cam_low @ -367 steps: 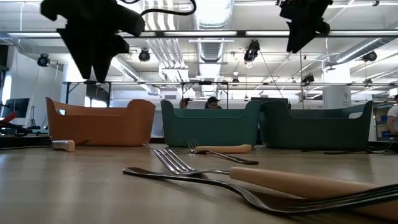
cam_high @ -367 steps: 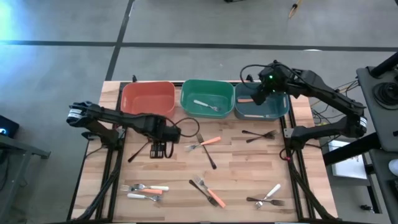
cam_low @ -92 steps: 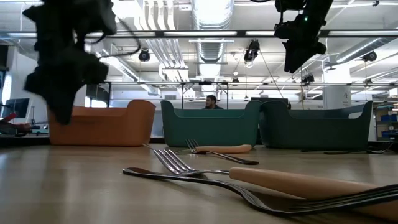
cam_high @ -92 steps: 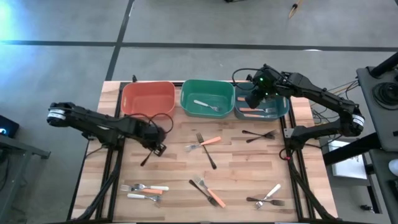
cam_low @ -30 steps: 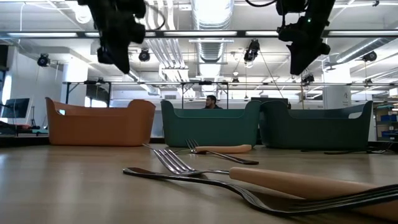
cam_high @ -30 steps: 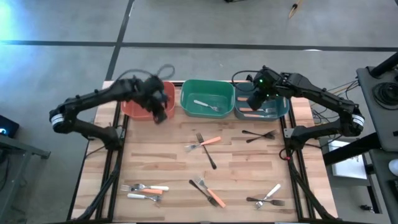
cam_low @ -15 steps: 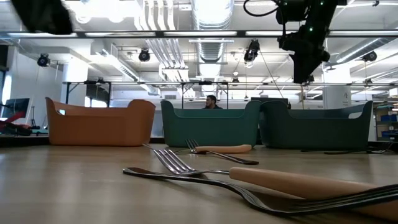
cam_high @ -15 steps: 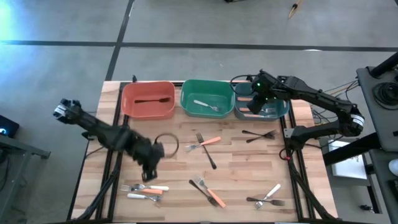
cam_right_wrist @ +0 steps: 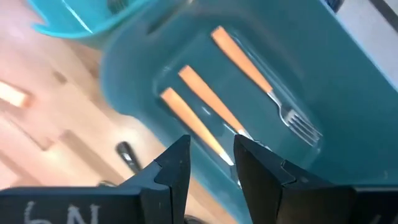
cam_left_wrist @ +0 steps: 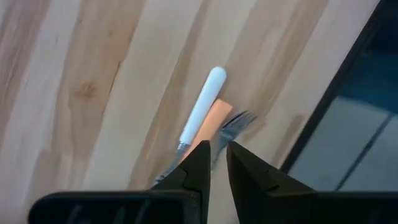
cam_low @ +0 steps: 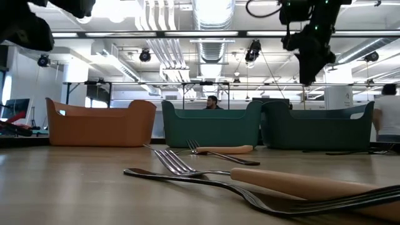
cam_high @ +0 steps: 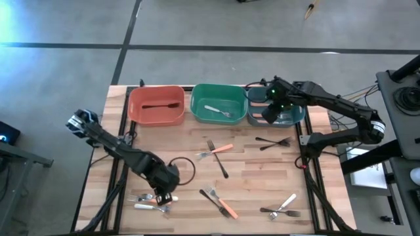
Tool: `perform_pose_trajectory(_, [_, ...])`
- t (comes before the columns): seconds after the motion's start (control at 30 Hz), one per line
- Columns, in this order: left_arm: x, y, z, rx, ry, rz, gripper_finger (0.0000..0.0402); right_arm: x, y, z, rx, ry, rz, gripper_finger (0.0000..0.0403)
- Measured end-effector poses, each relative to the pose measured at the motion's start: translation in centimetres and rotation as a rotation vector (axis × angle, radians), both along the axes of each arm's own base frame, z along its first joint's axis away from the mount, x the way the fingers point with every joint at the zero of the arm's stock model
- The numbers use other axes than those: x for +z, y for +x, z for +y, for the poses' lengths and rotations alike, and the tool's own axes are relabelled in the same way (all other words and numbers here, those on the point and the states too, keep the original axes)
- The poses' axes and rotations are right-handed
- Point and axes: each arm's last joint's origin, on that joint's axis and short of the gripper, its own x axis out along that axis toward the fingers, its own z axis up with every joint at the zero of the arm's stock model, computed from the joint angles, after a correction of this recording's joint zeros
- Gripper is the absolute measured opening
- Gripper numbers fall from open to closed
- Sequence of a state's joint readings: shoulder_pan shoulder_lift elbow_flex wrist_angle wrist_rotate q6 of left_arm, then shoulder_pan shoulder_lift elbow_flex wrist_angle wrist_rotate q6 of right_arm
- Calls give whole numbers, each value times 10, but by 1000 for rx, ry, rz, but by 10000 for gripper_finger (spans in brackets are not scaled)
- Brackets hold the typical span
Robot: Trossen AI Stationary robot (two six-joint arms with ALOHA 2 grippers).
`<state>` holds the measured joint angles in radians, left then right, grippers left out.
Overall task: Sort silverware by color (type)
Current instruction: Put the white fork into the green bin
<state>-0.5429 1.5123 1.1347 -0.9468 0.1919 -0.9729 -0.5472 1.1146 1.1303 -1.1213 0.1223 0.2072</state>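
The left gripper hangs low over a small cluster of forks near the front left corner of the table, its fingers drawn to a narrow gap and holding nothing. Seen from its wrist, a white-handled fork lies alongside an orange-handled fork just ahead of the fingertips, so the step in hand looks like picking the next piece from this heap. Because the handles touch, the next move seems to call for closing on one handle alone.

At the back right corner, the right gripper hovers over the teal bin, fingers slightly apart and empty; three orange forks lie inside it. The red-orange bin at the back left holds one black fork, and the green bin between them holds a white fork.

Sorting looks well short of half done: forks remain at the table's middle, along the front edge and toward the right edge.
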Motion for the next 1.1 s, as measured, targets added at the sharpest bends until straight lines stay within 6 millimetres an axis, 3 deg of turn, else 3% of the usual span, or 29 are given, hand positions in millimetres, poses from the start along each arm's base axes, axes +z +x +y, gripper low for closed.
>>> perform_pose_trajectory(0.27, [-30, 4, -17, -303, 80, 29, 87, 34, -2, 22, -53, -8, -160, 114])
perform_pose_trajectory(0.53, [-72, 3, -42, -470, 209, 101, 105, 42, -2, 44, -37, 11, -225, 114])
perform_pose_trajectory(0.73, [-85, 5, -49, -449, 236, 107, 105, 42, -1, 47, -29, 17, -230, 114])
perform_pose_trajectory(1.1, [-87, 8, -51, -349, 245, 81, 105, 42, -1, 47, -16, 10, -224, 114])
